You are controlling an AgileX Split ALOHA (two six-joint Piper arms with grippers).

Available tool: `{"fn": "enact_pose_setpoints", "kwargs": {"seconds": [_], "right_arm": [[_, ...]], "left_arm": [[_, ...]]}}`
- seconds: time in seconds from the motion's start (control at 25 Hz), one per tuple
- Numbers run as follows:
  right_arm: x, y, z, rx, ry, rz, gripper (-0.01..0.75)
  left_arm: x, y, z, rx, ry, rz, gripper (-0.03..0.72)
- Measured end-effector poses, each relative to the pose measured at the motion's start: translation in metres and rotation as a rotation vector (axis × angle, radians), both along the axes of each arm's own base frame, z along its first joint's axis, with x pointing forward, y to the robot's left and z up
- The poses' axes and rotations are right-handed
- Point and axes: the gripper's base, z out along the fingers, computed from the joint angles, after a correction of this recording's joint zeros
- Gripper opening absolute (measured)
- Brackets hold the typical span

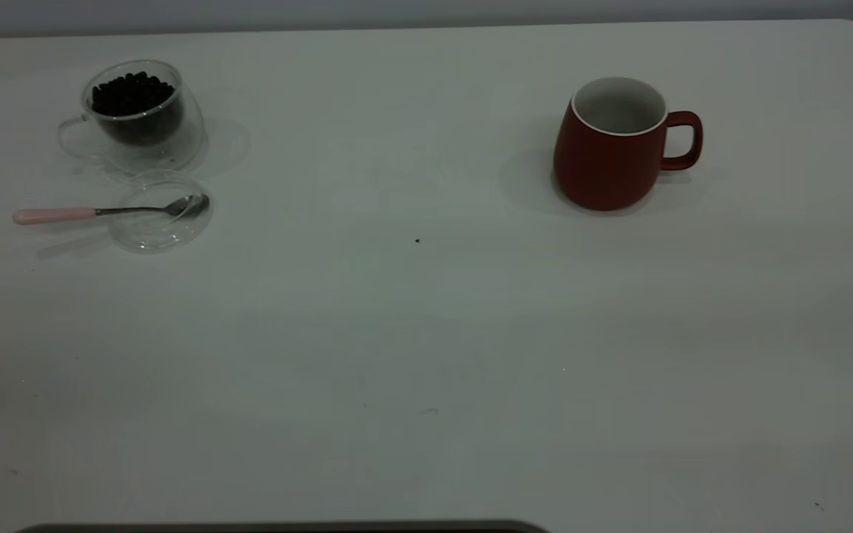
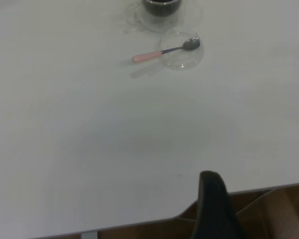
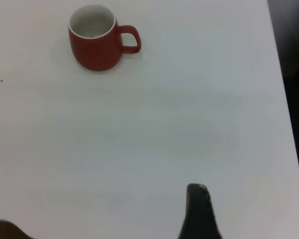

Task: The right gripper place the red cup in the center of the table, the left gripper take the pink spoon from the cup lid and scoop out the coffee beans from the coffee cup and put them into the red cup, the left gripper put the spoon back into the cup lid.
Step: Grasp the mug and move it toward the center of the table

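The red cup (image 1: pixel 615 152) stands upright and empty on the right part of the table (image 1: pixel 426 333), handle to the right; it also shows in the right wrist view (image 3: pixel 96 44). The coffee cup (image 1: pixel 138 115), holding coffee beans (image 1: pixel 132 92), stands at the far left. The cup lid (image 1: pixel 160 215) lies just in front of it. The pink spoon (image 1: pixel 101 212) rests with its bowl in the lid and its handle pointing left. In the left wrist view, spoon (image 2: pixel 161 52) and lid (image 2: pixel 183 51) lie far off. My left gripper (image 2: pixel 214 204) and right gripper (image 3: pixel 198 211) show only as dark tips near the table's front edge.
A few small dark specks (image 1: pixel 417 240) mark the tabletop. The table's right edge (image 3: pixel 283 99) shows in the right wrist view, its front edge (image 2: pixel 258 191) in the left wrist view. A dark strip (image 1: pixel 286 527) lies along the front edge in the exterior view.
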Motion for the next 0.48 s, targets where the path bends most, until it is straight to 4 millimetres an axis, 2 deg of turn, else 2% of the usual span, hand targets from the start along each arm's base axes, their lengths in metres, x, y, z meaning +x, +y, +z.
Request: {"fn": "enact_pose_setpoints", "kwargs": {"seconds": [0.08, 0.24, 0.36, 0.48], "right_arm": [[0.020, 0.002, 0.009, -0.009, 0.014, 0.021, 0.584], [0.080, 0.007, 0.016, -0.059, 0.068, 0.100, 0.587], [0.130, 0.013, 0.014, -0.067, 0.112, 0.175, 0.587], [0.183, 0.019, 0.003, -0.079, 0.186, 0.257, 0.587]], "left_arm": [[0.000, 0.000, 0.000, 0.000, 0.000, 0.000, 0.517], [0.000, 0.000, 0.000, 0.001, 0.000, -0.001, 0.517], [0.000, 0.000, 0.000, 0.001, 0.000, -0.001, 0.517], [0.000, 0.000, 0.000, 0.001, 0.000, -0.001, 0.517]]}}
